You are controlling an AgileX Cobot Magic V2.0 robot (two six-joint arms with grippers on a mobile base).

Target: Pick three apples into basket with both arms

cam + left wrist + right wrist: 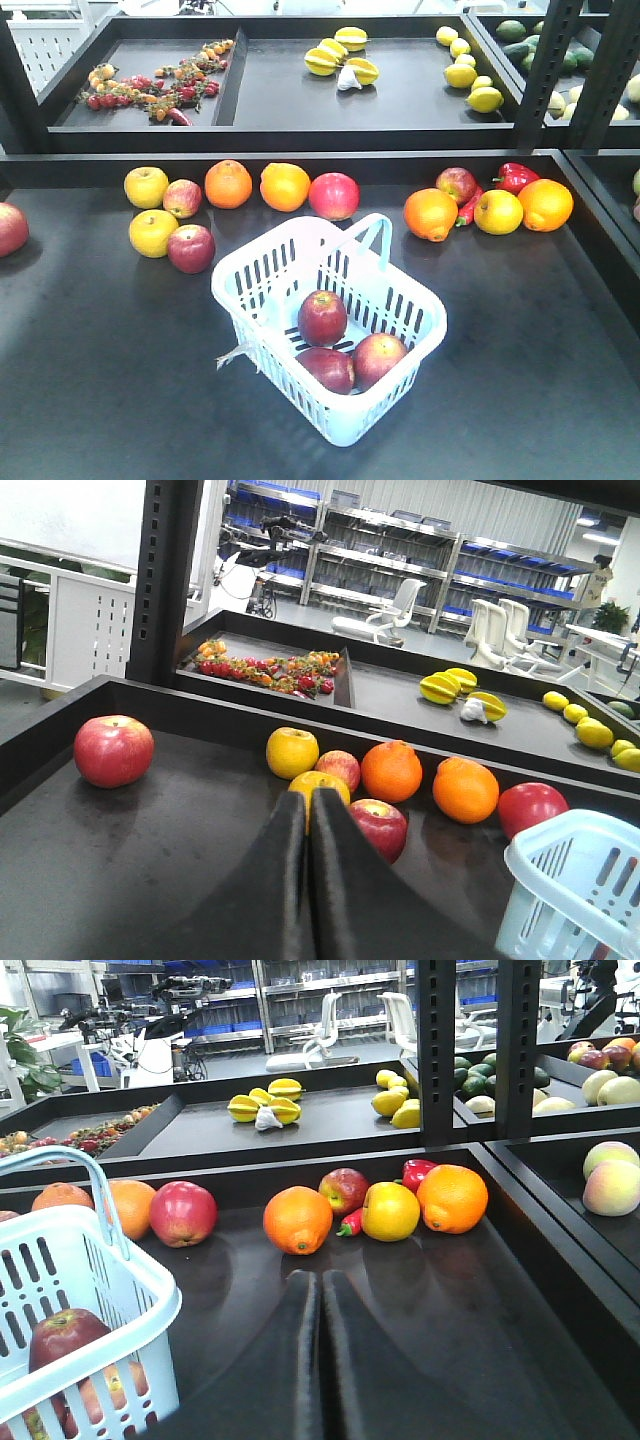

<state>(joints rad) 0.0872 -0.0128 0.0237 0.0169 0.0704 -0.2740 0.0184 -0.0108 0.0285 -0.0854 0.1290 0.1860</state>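
Sitting in basket point(400, 385) (3 apples point(322, 318))

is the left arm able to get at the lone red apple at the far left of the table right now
Probably yes. In the left wrist view the lone red apple sits apart on bare table, nothing between it and the left gripper. The jaws are shut, so they would need to open first.
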